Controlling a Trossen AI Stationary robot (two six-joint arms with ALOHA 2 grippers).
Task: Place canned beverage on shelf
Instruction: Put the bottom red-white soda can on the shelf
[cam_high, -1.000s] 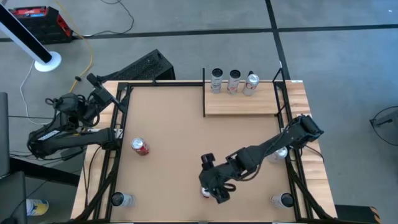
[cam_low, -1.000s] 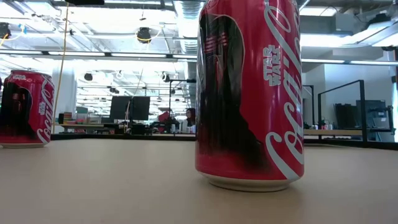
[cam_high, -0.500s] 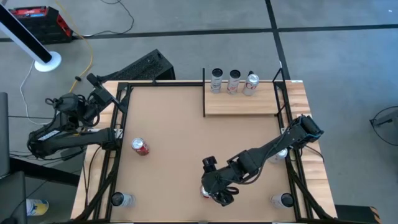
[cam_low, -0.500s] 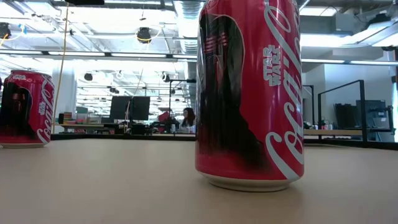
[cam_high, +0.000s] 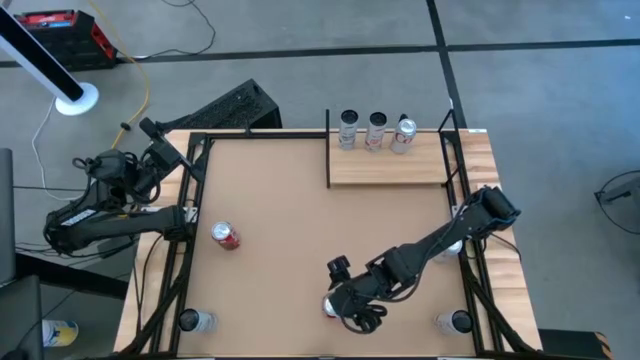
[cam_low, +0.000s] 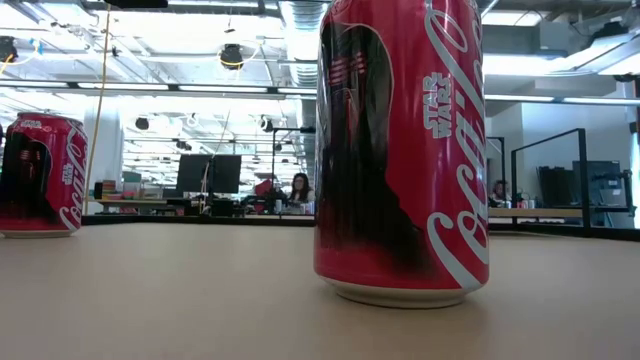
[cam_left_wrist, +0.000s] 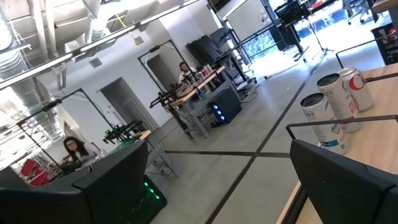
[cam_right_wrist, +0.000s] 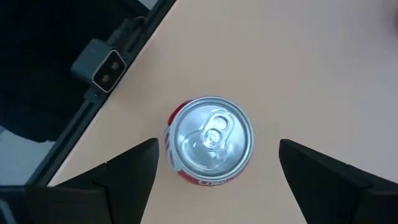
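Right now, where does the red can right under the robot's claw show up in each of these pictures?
High view: the red can stands near the table's front edge, at the right gripper.
Low view: it is the large can in the foreground.
Left wrist view: not in it.
Right wrist view: seen from above, between the open fingers.
Shared landmark: the tan tabletop.

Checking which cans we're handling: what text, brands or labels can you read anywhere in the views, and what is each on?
"STAR WARS": near red can, low view, upright on the table.
"Coca-Cola" script: same can, running vertically, partly cropped.
"Coca-Cola" script: far red can at left, only partly readable; its small white logo is too small to read.
Three cans on the shelf: print too small or blurred.
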